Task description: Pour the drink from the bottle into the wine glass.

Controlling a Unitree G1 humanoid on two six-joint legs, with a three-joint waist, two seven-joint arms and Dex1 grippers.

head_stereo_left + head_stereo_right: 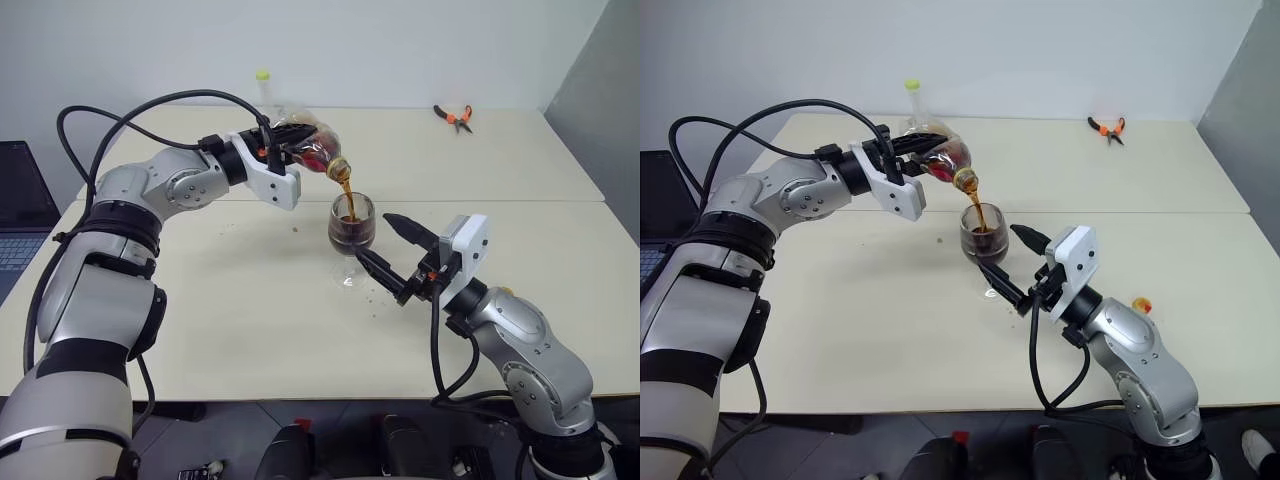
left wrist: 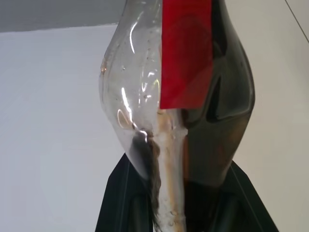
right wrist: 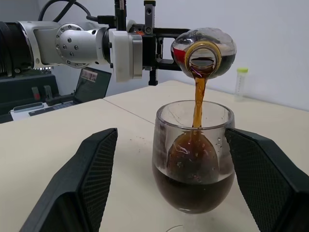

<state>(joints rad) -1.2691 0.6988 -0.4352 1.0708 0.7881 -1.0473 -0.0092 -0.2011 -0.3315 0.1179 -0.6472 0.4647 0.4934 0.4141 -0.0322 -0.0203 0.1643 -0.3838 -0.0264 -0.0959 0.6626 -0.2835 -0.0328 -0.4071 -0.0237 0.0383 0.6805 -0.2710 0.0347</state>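
A thin stream of the drink point(image 3: 198, 104), dark brown, falls from the tipped bottle point(image 1: 312, 146) into the wine glass point(image 1: 351, 224), which stands near the middle of the pale counter point(image 1: 250, 330), its bowl about half full. The bottle lies close to level above and to the robot's left of the glass, its open mouth just over the rim, with dark liquid still pooled in the lower side of its body. The left gripper point(image 1: 272, 150) has its jaws clamped on the bottle's rounded body, near the red label.

The right gripper point(image 1: 393, 258) waits low beside the glass, its jaws spread wide on either side of the bowl, near it but apart; whether they touch the stem or foot cannot be told. A few dark specks mark the counter around the foot of the glass.

Around the glass the counter is open on every side. A seam runs across it just behind the glass, where a second top joins. A thin clear tube point(image 1: 263, 90) with a yellow-green top stands at the far edge, behind the left arm, and orange-handled pliers point(image 1: 454, 116) lie well away toward the far right corner. A laptop point(image 1: 20, 210) sits off the left edge. A plain white wall closes the scene behind.
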